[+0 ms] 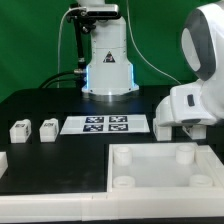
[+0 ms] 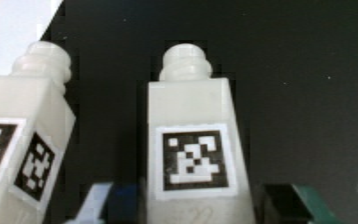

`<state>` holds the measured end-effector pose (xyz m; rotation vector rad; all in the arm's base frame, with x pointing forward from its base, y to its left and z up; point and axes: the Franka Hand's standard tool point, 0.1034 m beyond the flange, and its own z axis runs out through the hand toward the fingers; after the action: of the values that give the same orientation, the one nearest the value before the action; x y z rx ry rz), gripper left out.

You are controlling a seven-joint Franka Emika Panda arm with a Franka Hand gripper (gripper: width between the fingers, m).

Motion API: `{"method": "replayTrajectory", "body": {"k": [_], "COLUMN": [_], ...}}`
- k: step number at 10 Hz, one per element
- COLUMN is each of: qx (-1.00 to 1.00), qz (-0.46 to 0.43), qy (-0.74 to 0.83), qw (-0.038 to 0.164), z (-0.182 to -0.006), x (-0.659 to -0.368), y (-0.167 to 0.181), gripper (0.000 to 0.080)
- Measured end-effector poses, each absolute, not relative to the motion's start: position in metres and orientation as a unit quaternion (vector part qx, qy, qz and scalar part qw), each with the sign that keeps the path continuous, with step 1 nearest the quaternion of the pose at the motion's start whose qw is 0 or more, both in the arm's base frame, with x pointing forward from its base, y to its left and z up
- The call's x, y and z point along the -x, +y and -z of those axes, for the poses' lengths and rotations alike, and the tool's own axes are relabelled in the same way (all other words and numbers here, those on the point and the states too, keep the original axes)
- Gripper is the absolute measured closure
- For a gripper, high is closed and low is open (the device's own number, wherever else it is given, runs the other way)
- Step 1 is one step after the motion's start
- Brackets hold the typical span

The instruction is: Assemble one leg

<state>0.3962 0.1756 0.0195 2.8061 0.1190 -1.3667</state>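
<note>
In the wrist view a white leg (image 2: pixel 194 120) with a round peg at its far end and a black-and-white tag on its face lies between my fingers. My gripper (image 2: pixel 211 212) is open and straddles its near end: the blue-marked finger (image 2: pixel 119 204) sits close to one side and the green-marked finger (image 2: pixel 322 204) stands apart from the other. A second tagged leg (image 2: pixel 25 125) lies right beside it. In the exterior view my gripper (image 1: pixel 180 126) is low over the table at the exterior view's right and partly hides these two legs.
Two more small white legs (image 1: pixel 18 130) (image 1: pixel 47 128) stand at the exterior view's left. The marker board (image 1: pixel 105 124) lies mid-table. The large white square tray with round sockets (image 1: pixel 150 185) fills the front right. The robot base (image 1: pixel 108 65) stands at the back.
</note>
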Motion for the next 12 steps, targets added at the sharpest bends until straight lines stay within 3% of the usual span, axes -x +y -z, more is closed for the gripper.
{"method": "replayTrajectory", "body": {"k": [1, 4, 6, 8, 10, 11, 12], "qx": [-0.903, -0.917, -0.952, -0.97, -0.99, -0.993, -0.995], "qz": [0.427, 0.391, 0.292, 0.235, 0.124, 0.093, 0.039], "qy": [0.044, 0.077, 0.085, 0.065, 0.068, 0.067, 0.083], "qw": [0.003, -0.019, -0.035, -0.024, -0.03, -0.03, -0.034], "z": [-0.027, -0.076, -0.11, -0.147, -0.142, -0.144, -0.155], "x": [-0.407, -0.448, -0.484, -0.476, -0.487, -0.486, -0.507], "y": [0.17, 0.146, 0.133, 0.124, 0.126, 0.124, 0.12], "gripper": [0.0508, 0.0508, 0.0508, 0.0508, 0.0508, 0.0508, 0.0508]}}
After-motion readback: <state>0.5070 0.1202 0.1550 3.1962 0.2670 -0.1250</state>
